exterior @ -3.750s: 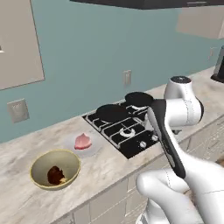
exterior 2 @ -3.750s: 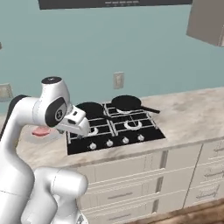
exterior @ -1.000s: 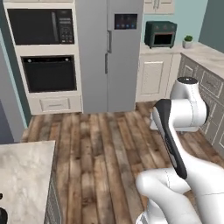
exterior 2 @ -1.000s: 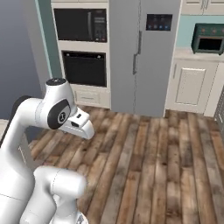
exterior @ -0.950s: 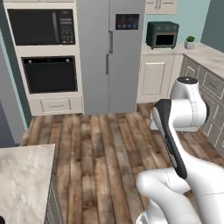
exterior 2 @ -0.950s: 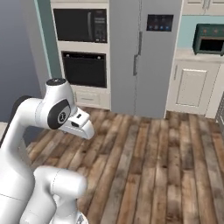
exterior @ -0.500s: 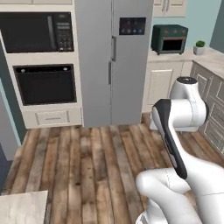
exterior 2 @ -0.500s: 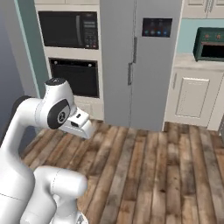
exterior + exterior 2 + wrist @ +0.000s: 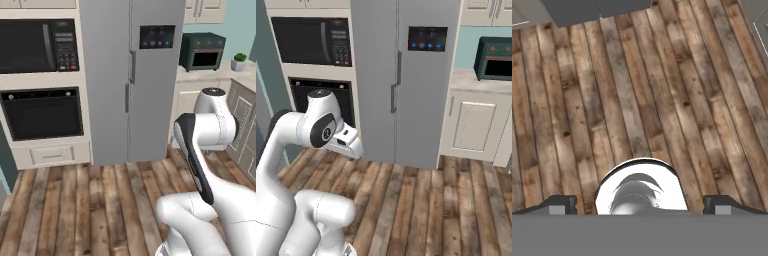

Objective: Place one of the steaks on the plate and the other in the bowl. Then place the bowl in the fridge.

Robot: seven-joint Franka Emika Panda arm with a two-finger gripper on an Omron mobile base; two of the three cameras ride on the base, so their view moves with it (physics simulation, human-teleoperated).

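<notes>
Fridge doors stand closed; pincer spread wide, holding nothing.

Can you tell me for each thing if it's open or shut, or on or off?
fridge: both doors shut.
touchscreen panel: lit, small blue icons showing.
built-in oven: door shut, dark inside.
microwave: door shut, dark.
green toaster oven: door shut.
cabinet door under the counter: shut.
hand: open, holding nothing, pointing down at the wood floor.
</notes>
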